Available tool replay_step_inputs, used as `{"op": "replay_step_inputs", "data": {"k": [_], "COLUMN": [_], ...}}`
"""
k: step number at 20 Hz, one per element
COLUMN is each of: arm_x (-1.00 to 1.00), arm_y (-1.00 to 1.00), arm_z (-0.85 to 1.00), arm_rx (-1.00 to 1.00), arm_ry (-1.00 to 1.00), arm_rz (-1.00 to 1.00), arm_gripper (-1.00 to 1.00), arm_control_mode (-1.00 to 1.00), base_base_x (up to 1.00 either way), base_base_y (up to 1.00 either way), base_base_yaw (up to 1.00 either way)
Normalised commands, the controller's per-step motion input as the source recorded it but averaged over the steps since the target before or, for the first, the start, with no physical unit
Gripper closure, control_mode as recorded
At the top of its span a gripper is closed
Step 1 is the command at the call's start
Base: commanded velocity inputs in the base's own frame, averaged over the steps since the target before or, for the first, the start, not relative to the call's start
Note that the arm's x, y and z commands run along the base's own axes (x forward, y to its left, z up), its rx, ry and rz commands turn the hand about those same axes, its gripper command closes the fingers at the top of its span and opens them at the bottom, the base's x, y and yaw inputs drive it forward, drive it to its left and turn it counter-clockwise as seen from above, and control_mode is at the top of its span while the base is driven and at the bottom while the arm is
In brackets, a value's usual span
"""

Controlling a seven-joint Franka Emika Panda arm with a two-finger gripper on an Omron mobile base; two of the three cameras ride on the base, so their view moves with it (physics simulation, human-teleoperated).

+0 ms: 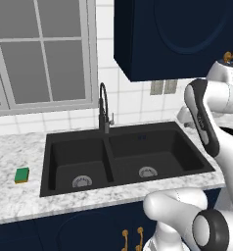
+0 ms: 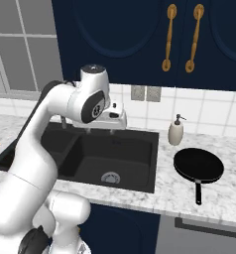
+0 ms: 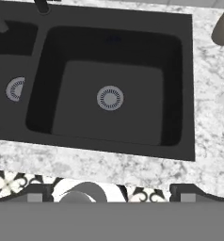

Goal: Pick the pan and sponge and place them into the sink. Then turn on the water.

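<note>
Gripper (image 3: 109,195) held above sink (image 3: 189,84), jaws spread, nothing gripped.
Pan (image 2: 199,165) was seen on counter at sink's 3 o'clock; sponge (image 1: 22,175) at 9 o'clock.

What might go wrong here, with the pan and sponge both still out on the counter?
The pan lies close to the soap bottle, so reaching for it could knock the bottle over. Its thin handle points toward the counter's front edge, so a nudge might push the pan off. The sponge sits on the far side of the sink, a long swing past the faucet.
</note>
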Motion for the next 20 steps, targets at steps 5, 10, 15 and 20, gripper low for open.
{"op": "replay_step_inputs", "data": {"k": [5, 10, 15, 20], "arm_x": [-0.15, 0.0, 0.0, 0.0], "arm_y": [-0.98, -0.58, -0.59, -0.48], "arm_z": [-0.36, -0.63, -0.4, -0.1], "arm_rx": [0.0, -0.06, -0.05, -0.01], "arm_ry": [0.0, 0.0, 0.0, 0.03], "arm_rz": [0.01, -0.02, -0.1, -0.16], "arm_gripper": [-1.0, -1.0, -1.0, -1.0], "arm_control_mode": [-1.0, -1.0, -1.0, -1.0], "base_base_x": [0.0, 0.0, 0.0, 0.0], "base_base_y": [0.0, 0.0, 0.0, 0.0], "base_base_yaw": [0.0, 0.0, 0.0, 0.0]}}
